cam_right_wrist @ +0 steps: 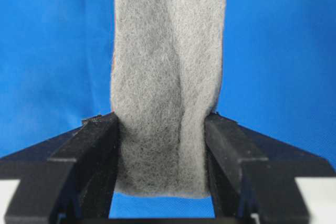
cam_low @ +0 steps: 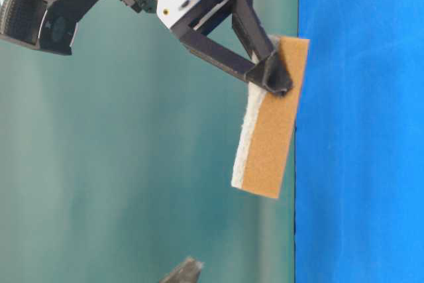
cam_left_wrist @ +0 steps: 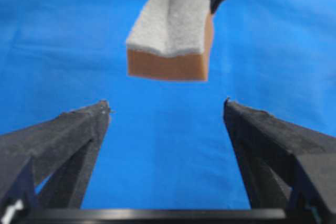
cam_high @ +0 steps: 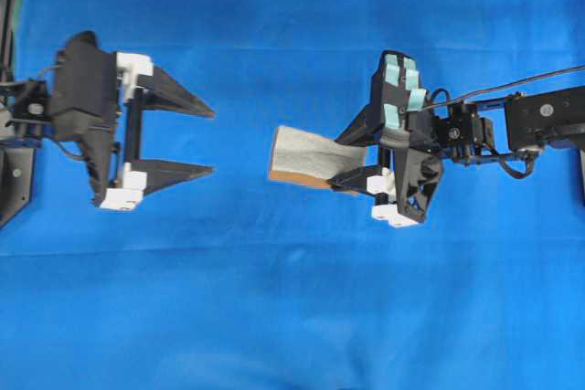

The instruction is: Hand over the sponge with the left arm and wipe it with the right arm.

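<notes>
Overhead view: the left gripper (cam_high: 212,142) lies level over the blue cloth (cam_high: 292,317), pointing right, its fingers spread wide with nothing between them, and bare cloth separates their tips from the sponge (cam_high: 306,155). Farther right, the right gripper (cam_high: 352,163), with teal patches on its housing, points left and pinches the sponge's near end from both sides so the grey face creases. The sponge's free end juts toward the left gripper, clear of it, with open cloth all around.
</notes>
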You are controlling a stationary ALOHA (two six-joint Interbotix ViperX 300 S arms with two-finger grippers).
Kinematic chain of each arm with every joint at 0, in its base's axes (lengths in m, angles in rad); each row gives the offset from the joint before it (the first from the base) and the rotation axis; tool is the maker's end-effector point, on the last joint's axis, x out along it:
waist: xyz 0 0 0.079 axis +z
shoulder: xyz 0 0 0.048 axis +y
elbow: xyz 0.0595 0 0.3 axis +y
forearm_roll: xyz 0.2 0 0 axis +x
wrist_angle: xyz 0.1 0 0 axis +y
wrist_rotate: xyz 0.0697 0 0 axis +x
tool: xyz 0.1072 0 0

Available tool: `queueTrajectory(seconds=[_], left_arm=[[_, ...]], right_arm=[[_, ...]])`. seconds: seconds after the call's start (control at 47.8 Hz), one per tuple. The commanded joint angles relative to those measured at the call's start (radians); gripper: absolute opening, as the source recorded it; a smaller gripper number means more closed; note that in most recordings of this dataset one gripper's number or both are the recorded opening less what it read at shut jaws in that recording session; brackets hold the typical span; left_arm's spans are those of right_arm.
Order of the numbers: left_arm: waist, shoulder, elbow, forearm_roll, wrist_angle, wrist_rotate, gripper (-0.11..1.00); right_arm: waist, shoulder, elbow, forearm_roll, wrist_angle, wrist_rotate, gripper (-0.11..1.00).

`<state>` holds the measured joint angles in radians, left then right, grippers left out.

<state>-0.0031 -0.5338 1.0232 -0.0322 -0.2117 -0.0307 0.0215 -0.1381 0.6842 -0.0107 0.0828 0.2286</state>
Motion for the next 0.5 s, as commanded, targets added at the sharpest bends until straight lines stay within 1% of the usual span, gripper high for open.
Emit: queueTrajectory(seconds=[0.0, 0.188, 0.355, 0.481], left_arm=[[0.0, -0.023, -0.002, 0.002, -0.018, -0.002, 0.85], [0.0, -0.021, 0.0, 0.0, -0.018, -0.002, 0.85], [0.0, -0.023, 0.002, 0.002, -0.018, -0.002, 0.85], [0.0, -0.021, 0.0, 0.002, -0.018, -0.002, 0.85]], right_arm=[[0.006, -0.02, -0.012, -0.002, -0.003, -0.002, 0.53], [0.005, 0.021, -0.021, -0.002, -0.009, -0.003, 0.53], [0.003, 0.107, -0.041, -0.002, -0.012, -0.005, 0.53], [0.0, 0.179, -0.046, -0.012, -0.051, -0.006, 0.53]])
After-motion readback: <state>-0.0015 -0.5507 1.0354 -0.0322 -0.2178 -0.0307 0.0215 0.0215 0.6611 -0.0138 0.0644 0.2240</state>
